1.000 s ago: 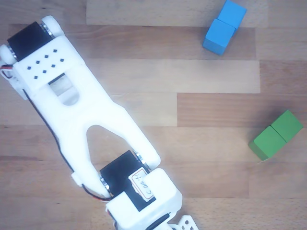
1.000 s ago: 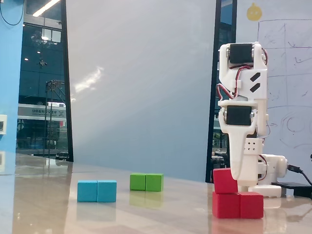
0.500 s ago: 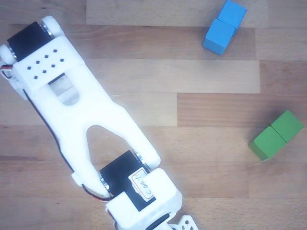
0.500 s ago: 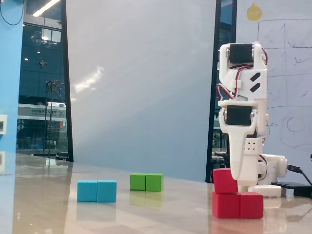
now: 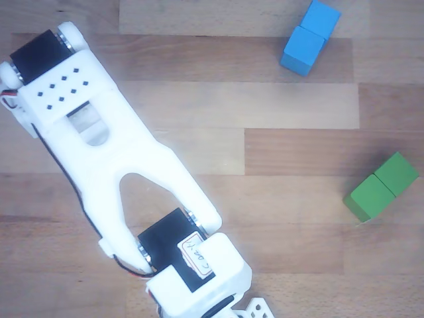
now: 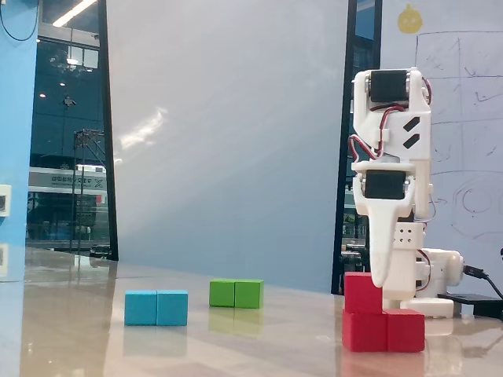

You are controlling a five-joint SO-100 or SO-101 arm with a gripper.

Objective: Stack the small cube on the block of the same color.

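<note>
In the fixed view we see the small cube (image 6: 362, 292) sitting on the left half of the block (image 6: 383, 330), near the counter's right edge. One finger (image 6: 380, 263) touches the cube's right side (jaw spread: we cannot tell).

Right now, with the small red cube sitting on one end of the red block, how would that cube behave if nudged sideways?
The small red cube looks rigid and flat-faced, so it would probably slide, not roll. It sits over the left half of the red block in the fixed view, so a leftward push might tip it off. The gripper appears beside it.
</note>
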